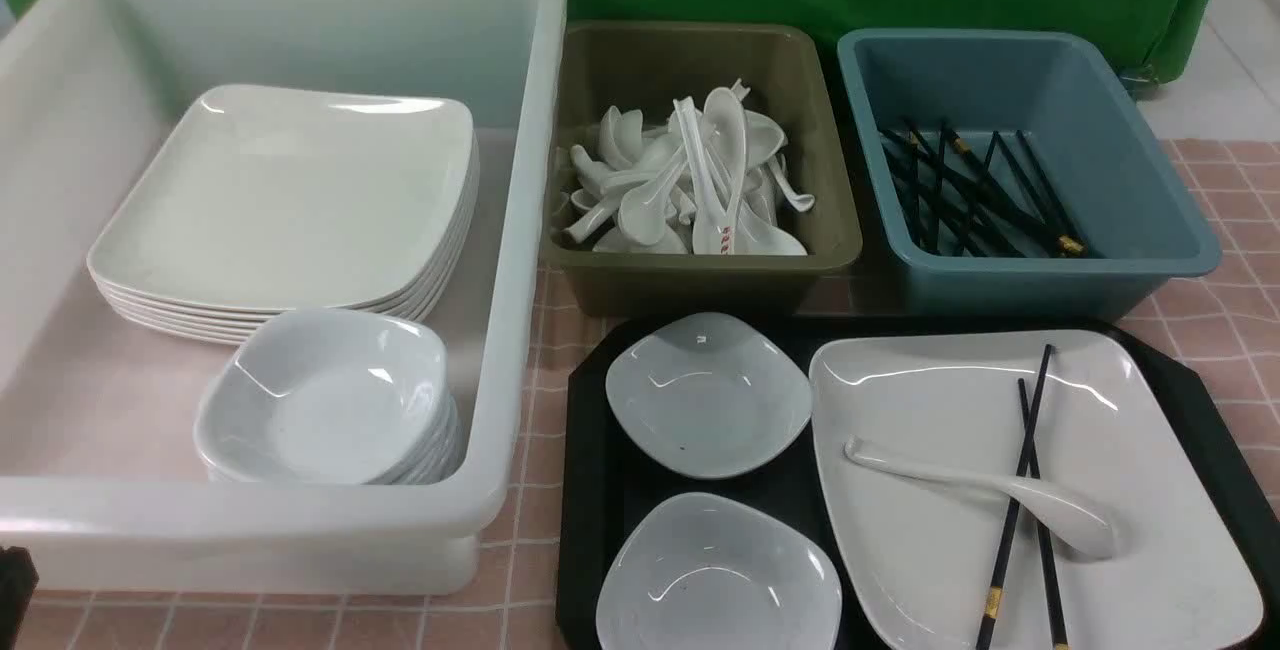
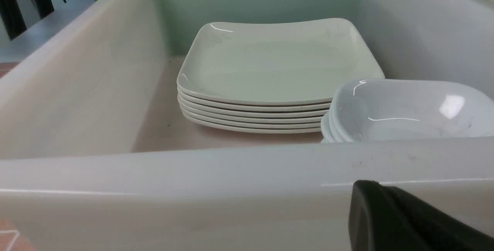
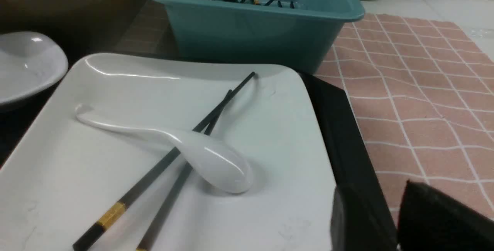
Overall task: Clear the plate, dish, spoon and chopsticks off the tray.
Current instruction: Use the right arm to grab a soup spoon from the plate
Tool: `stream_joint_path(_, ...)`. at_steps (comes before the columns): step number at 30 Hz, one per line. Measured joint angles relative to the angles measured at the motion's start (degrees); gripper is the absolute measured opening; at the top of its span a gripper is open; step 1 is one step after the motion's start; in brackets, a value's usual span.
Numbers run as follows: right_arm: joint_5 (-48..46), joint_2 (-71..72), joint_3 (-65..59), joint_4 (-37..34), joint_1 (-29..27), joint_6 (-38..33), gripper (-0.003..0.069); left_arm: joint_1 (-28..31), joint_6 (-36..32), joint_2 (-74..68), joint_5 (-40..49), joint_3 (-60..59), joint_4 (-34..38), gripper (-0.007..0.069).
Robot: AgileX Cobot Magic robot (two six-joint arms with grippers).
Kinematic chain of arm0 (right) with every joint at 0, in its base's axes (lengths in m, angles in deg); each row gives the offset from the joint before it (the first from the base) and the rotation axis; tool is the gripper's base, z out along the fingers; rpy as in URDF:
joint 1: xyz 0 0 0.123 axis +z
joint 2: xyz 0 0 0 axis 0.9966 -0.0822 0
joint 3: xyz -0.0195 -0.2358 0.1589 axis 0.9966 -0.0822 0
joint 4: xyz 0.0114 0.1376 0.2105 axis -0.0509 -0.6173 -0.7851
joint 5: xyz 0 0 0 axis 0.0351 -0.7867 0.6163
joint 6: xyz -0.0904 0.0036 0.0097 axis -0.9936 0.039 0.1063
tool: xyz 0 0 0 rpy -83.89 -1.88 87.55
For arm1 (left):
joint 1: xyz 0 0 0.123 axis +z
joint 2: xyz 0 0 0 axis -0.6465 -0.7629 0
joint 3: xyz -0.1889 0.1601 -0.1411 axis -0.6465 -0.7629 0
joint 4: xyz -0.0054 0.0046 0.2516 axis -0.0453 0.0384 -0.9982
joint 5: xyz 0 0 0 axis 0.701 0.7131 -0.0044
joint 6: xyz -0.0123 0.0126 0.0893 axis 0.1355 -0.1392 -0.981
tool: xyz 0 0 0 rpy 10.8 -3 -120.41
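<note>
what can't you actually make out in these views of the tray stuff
- Near dish: front view, bottom edge cuts off its near side.
- Chopsticks: front view, thick ends run off the bottom edge.
- Tray: front view, floor mostly covered by the plate.
- Spoons in the olive bin: front view, piled on each other, count unclear.

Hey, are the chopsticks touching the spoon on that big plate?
Touching. The right wrist view shows the chopsticks crossing the spoon at its neck, with no gap between them.
</note>
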Motion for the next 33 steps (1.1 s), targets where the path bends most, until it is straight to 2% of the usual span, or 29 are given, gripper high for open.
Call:
stream_joint_path(15, 0.0, 0.0, 0.0, 0.0, 0.0, 0.0, 0.0247, 0.0, -0.4, 0.0, -0.7, 0.0, -0.2, 0.0006)
stream_joint_path(19, 0.0, 0.0, 0.0, 0.0, 0.0, 0.0, 0.0247, 0.0, 2.2, 0.0, -7.4, 0.0, 6.0, 0.0006)
stream_joint_path(21, 0.0, 0.0, 0.0, 0.0, 0.0, 0.0, 0.0247, 0.0, 5.6, 0.0, -13.3, 0.0, 13.1, 0.0006)
stream_joint_path(22, 0.0, 0.0, 0.0, 0.0, 0.0, 0.0, 0.0247, 0.0, 6.0, 0.0, -14.7, 0.0, 14.2, 0.0006)
stream_joint_path(30, 0.0, 0.0, 0.0, 0.0, 0.0, 0.0, 0.0247, 0.0, 7.8, 0.0, -23.2, 0.0, 15.9, 0.0006)
stream_joint_path(33, 1.2, 0.0, -0.1, -0.3, 0.0, 0.5, 0.0247, 0.0, 11.7, 0.0, -28.5, 0.0, 15.8, 0.0006)
